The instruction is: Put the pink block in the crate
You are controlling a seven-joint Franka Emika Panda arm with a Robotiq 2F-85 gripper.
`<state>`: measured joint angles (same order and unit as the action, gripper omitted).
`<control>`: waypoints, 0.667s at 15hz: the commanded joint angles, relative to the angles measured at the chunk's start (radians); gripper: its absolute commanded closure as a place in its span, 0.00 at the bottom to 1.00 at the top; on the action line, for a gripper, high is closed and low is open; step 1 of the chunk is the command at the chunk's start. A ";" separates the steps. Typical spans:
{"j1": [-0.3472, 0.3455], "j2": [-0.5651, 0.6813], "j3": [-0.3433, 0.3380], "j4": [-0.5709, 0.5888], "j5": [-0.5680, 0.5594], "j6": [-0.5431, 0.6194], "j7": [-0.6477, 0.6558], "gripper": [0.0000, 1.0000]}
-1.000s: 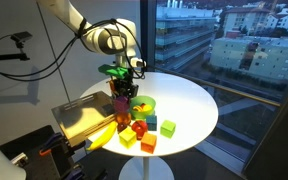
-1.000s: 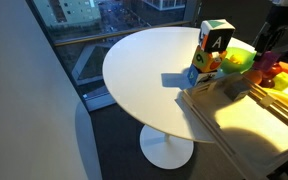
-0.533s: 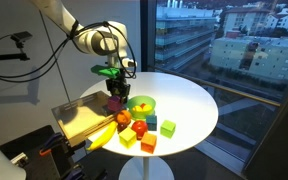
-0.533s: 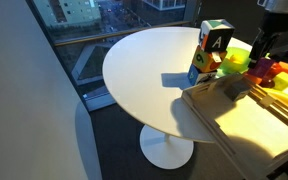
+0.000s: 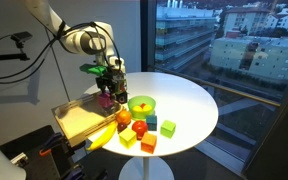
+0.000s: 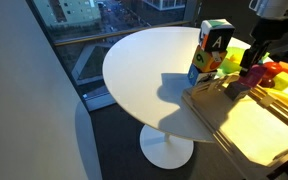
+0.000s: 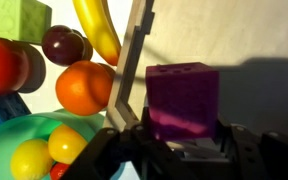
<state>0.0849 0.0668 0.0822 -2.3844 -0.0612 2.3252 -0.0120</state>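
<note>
Gripper [image 5: 107, 91] pinches the pink block [image 5: 106, 99] between its fingers in an exterior view. It hangs above the line where the crate [image 5: 76, 122] meets the tabletop [image 5: 189, 105]. The block is lifted off the tabletop, clear of the green bowl [image 5: 141, 104] and the loose toys beside it. From this angle I cannot tell whether it has crossed the crate's wall.

In an exterior view from the opposite side, the gripper [image 6: 252, 70] reaches down at the far end of the crate [image 6: 246, 128]. The block [image 6: 253, 80] shows only as a small pink patch at its tips. It sits close to red toys there, so neither its height nor its exact place can be read.

In the wrist view the block [image 7: 182, 98] fills the middle, clamped on two sides by the gripper [image 7: 182, 138]. The wall of the crate [image 7: 134, 70] runs just left of it, and a grey block lies under it, with bare crate floor to the right. The block is therefore on the crate's side of the wall, and it appears to be held above the floor rather than resting on it. The banana [image 7: 99, 30], the orange [image 7: 84, 88] and the bowl [image 7: 9, 140] lie on the other side of the wall.

Picking up and carrying look done. What seems left is to lower the block if needed, spread the fingers to release it into the crate, and back away.
</note>
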 commanded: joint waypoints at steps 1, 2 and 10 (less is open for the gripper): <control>0.027 -0.033 0.024 -0.018 0.010 -0.001 0.068 0.68; 0.034 -0.031 0.030 -0.017 0.012 -0.002 0.085 0.68; 0.070 -0.011 0.065 -0.032 0.030 0.040 0.171 0.68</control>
<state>0.1451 0.0675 0.1393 -2.3940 -0.0547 2.3311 0.1298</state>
